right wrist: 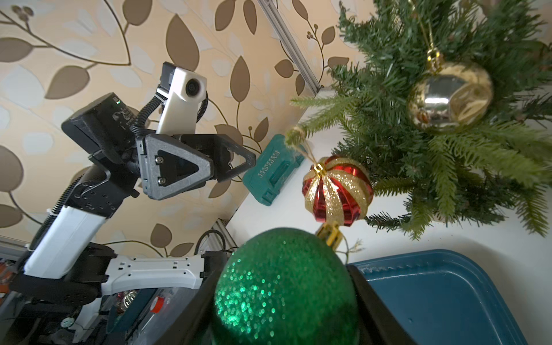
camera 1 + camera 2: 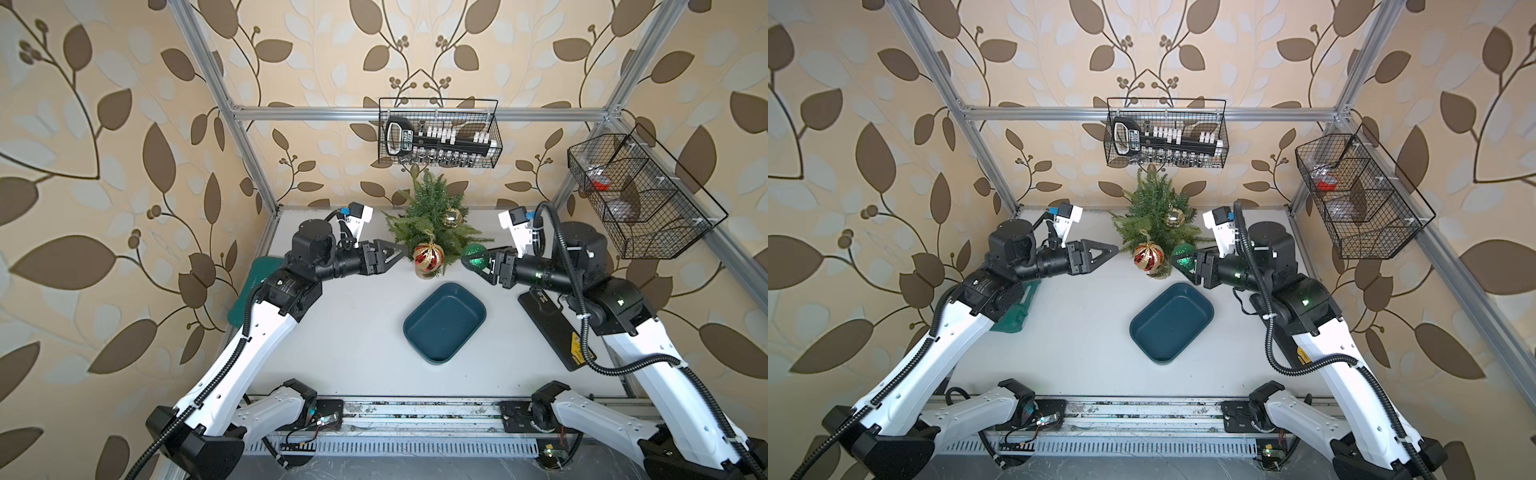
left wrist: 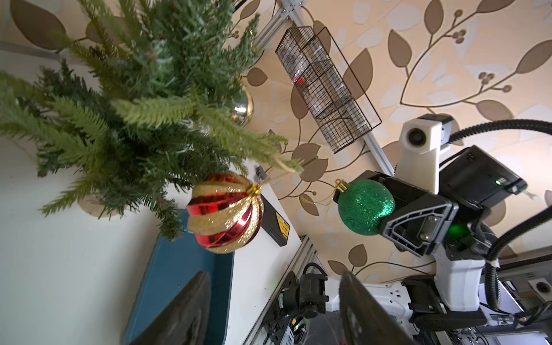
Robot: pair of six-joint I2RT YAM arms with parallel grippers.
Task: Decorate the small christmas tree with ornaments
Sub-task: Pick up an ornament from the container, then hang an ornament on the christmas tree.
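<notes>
Red bauble (image 2: 429, 258) and gold bauble (image 2: 453, 217) were hung on tree (image 2: 430, 203) already; green bauble (image 3: 366, 207) was left, pinched by right pincer (image 2: 474, 259), left pincer (image 2: 1109, 255) spread.

We are looking at a white table (image 2: 353, 332) standing inside an aluminium frame (image 2: 311, 112), with beige wallpaper (image 2: 104, 187) of brown leaves rising behind and beside the table. A black wire basket (image 2: 494, 153) is hanging above the table's far edge, and a second wire basket (image 2: 665, 232) is hanging above its right edge.
</notes>
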